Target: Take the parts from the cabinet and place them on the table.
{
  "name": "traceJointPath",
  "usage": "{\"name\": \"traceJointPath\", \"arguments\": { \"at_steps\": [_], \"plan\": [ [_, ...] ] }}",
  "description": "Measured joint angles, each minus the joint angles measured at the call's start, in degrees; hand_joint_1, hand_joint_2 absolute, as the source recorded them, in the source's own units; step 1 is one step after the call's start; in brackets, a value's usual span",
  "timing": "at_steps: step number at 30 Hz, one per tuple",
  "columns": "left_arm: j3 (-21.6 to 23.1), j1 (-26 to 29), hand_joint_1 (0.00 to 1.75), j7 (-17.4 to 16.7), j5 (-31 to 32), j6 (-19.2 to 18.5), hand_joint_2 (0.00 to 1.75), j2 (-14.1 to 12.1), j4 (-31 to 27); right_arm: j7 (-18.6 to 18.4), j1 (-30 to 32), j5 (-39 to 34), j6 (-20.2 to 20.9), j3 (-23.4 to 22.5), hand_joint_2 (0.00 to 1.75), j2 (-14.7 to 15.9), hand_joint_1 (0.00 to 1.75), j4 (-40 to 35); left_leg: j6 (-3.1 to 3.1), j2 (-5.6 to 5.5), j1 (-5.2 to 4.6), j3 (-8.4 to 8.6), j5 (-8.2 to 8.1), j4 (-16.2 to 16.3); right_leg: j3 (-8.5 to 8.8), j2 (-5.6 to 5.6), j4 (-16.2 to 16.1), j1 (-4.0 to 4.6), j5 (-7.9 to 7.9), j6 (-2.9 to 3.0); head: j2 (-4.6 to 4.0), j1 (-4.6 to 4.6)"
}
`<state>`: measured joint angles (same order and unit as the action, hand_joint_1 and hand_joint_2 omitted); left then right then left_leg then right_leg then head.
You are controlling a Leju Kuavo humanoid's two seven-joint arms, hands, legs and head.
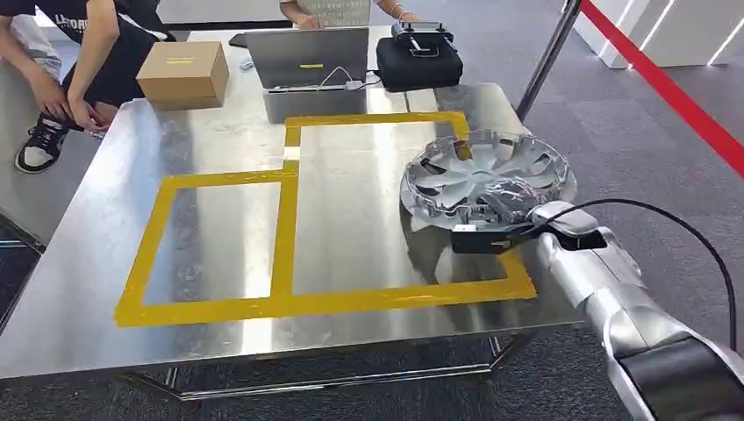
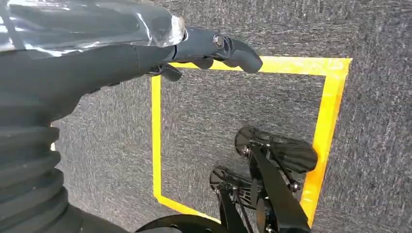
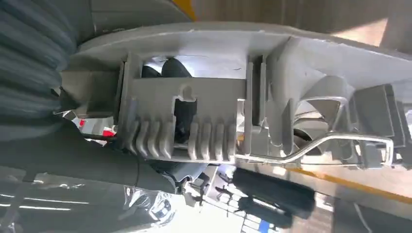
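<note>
A silver wheel cover (image 1: 485,169) sits at the right side of the steel table (image 1: 219,237), inside the larger yellow tape frame (image 1: 285,303) and over its right strip. My right hand (image 1: 507,209) grips the cover's near rim. I cannot tell whether the cover rests flat or is slightly lifted. In the right wrist view the cover's grey underside (image 3: 233,121), with ribbed clips and a wire ring, is right against the hand, and dark fingers (image 3: 167,68) show through an opening. My left hand (image 2: 194,48) hangs over the carpet, fingers stretched out and holding nothing.
At the table's far edge stand a cardboard box (image 1: 182,73), a laptop (image 1: 307,57) and a black case (image 1: 418,60), with people seated behind them. A red barrier band (image 1: 667,88) and a pole (image 1: 544,61) run at the right. Yellow floor tape (image 2: 155,136) marks the carpet.
</note>
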<state>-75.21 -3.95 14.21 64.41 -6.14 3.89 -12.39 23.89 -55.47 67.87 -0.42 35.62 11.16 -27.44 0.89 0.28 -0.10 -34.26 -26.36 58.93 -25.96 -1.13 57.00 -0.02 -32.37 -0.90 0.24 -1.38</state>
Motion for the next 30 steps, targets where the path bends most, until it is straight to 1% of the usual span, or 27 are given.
{"name": "traceJointPath", "arguments": {
  "at_steps": [6, 8, 13, 19, 30],
  "plan": [
    [0.1, -0.3, 0.00, -0.3, 0.7, 0.1, 1.75, -0.3, 0.0, -0.7, -3.6, 0.2, 1.3, 2.5, 1.75, -6.3, 1.75, 3.5, -0.09, 0.01, 0.02, 0.08, -0.07, 0.0, 0.03, -0.12, 0.0, 0.04, -0.02, 0.04, 0.00, -0.02],
    [0.1, -0.3, 0.00, -0.3, 0.9, 0.1, 1.75, -0.5, 0.0, -0.8, -4.1, 0.0, 1.7, 2.9, 1.75, -7.9, 1.75, 4.1, -0.11, 0.00, 0.04, 0.07, -0.09, 0.0, 0.02, -0.12, 0.0, 0.05, -0.03, 0.05, 0.00, -0.02],
    [0.2, -0.4, 0.00, -0.3, 1.2, 0.3, 1.75, -0.5, 0.0, -0.9, -4.1, -1.1, 1.7, 3.6, 1.75, -10.8, 1.75, 5.3, -0.18, -0.01, 0.07, 0.06, -0.14, 0.0, 0.02, -0.10, 0.0, 0.05, -0.09, 0.10, 0.00, -0.02],
    [0.5, -0.4, 0.00, -0.4, 1.6, 0.5, 1.75, -0.5, 0.0, -0.4, -3.8, -1.9, 1.3, 3.6, 1.75, -12.7, 1.75, 6.1, -0.23, -0.03, 0.08, 0.04, -0.20, 0.0, 0.00, -0.11, 0.0, 0.07, -0.13, 0.15, 0.00, 0.00],
    [0.8, -0.3, 0.00, -0.4, 2.3, 0.8, 1.75, -0.5, 0.0, 0.0, -2.6, -3.2, 0.5, 3.6, 1.75, -14.3, 1.75, 7.0, -0.27, -0.02, 0.09, 0.04, -0.24, 0.0, -0.01, -0.11, 0.0, 0.09, -0.16, 0.19, 0.00, 0.00]
  ]
}}
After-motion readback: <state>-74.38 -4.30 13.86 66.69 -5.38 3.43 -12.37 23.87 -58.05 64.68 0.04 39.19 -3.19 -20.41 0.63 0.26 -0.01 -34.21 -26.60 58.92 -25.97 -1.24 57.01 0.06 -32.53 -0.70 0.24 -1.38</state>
